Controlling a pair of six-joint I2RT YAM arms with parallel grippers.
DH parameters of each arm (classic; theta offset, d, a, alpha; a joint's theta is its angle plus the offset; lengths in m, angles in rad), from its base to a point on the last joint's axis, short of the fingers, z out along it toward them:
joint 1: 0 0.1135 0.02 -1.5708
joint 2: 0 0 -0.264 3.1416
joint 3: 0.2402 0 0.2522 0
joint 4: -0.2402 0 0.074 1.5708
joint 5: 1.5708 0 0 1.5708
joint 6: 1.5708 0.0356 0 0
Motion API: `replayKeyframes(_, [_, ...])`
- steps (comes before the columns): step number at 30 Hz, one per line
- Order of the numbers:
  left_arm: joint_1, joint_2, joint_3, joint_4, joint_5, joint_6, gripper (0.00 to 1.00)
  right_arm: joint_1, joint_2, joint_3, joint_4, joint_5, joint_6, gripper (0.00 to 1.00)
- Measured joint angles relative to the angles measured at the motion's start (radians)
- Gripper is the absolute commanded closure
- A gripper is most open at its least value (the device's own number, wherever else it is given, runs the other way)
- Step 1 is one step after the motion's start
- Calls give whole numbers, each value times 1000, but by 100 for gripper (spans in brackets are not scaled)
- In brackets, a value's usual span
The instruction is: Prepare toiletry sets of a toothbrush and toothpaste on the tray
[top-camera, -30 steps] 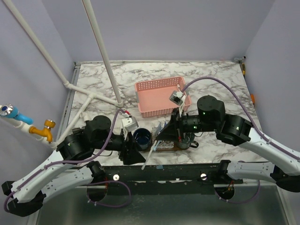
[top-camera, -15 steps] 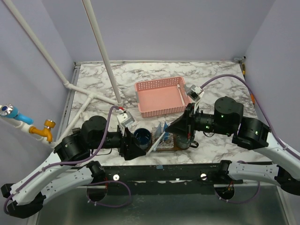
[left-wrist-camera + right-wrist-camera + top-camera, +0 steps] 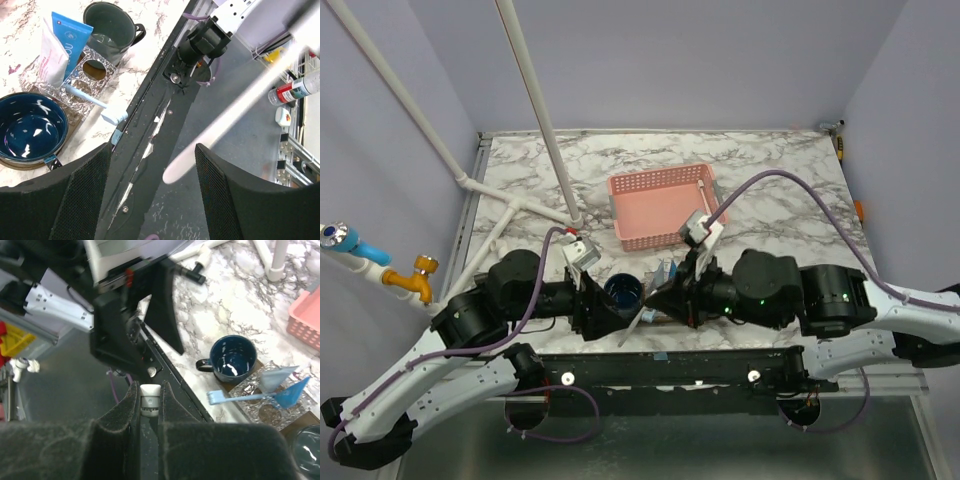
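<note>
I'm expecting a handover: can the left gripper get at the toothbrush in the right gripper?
Probably yes. The left gripper is open, facing the right gripper, and the white toothbrush pinched there pokes between the left jaws, with nothing visibly blocking.
</note>
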Motion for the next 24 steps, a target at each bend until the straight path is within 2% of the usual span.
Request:
replayKeyframes(4, [5, -18, -14, 0, -6, 0, 32, 187, 121, 118, -76, 232, -2, 100])
replayKeyframes(8, [12, -34, -29, 0, -18, 0, 32, 262, 205, 177, -153, 428, 18, 100])
replayKeyframes(15, [13, -71, -46, -1, -37, 0, 32, 296, 230, 175, -251, 679, 80, 100])
replayKeyframes(24, [15, -101, -66, -1, -117, 0, 32, 299, 209, 132, -327, 805, 158, 99])
